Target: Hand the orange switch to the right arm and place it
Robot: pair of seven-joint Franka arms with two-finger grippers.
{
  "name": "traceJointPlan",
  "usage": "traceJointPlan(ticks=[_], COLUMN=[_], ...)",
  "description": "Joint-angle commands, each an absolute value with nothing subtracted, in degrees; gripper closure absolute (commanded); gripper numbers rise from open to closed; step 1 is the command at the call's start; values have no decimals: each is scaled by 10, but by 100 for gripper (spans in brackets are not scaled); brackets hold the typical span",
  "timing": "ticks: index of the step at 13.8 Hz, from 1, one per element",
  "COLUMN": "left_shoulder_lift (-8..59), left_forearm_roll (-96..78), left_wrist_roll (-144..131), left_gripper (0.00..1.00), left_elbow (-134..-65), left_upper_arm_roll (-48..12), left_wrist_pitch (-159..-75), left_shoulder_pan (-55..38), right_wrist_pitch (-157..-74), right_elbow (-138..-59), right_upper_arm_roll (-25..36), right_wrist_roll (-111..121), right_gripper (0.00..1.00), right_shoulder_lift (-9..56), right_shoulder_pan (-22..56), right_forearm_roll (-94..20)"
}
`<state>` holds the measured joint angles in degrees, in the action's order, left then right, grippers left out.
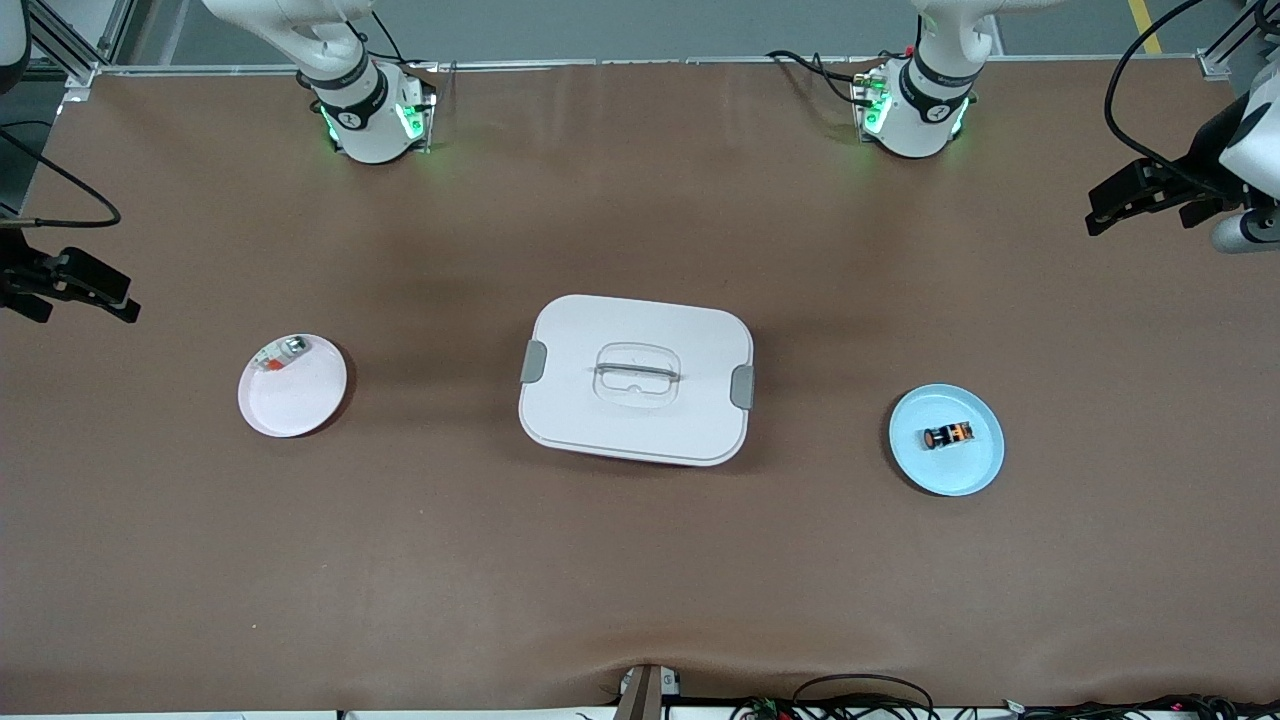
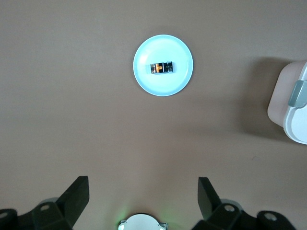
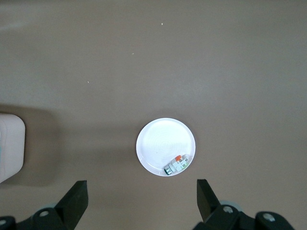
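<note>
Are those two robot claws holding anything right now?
No. The left gripper and right gripper are both open and empty, high above the table. The orange switch lies on the blue plate.

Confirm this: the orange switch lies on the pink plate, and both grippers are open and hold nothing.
Wrong plate. The orange switch lies on the blue plate, as the front view shows. The left gripper and right gripper are indeed open and empty.
</note>
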<state>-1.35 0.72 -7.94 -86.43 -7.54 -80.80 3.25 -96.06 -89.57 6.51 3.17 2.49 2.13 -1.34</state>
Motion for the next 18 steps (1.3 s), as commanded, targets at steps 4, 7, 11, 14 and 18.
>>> traceJointPlan(ticks=[4,7,11,14,18], left_shoulder_lift=[-22,-21,-19,-10,30], left_forearm_roll=[10,10,10,10,10], left_wrist_roll=[-81,-79,-79,-75,-75], left_gripper=[0,0,0,0,0], left_elbow=[-862,-861,-861,-866,-874], left_upper_arm_roll=[-76,-75,-73,-72,-72], left_wrist_pitch=[-798,-798,-798,-798,-821], left_shoulder_pan=[34,35,36,37,36], right_wrist_pitch=[-945,-944,-944,-944,-944], right_elbow=[-883,-883,-882,-882,-882], right_upper_arm_roll=[67,67,67,67,67], right_wrist_roll=[33,33,33,33,33], right_gripper=[0,0,0,0,0], right_shoulder_lift=[30,29,29,29,30], right_shoulder_pan=[22,22,22,22,22], right_forearm_roll=[-5,-5,-5,-5,-5])
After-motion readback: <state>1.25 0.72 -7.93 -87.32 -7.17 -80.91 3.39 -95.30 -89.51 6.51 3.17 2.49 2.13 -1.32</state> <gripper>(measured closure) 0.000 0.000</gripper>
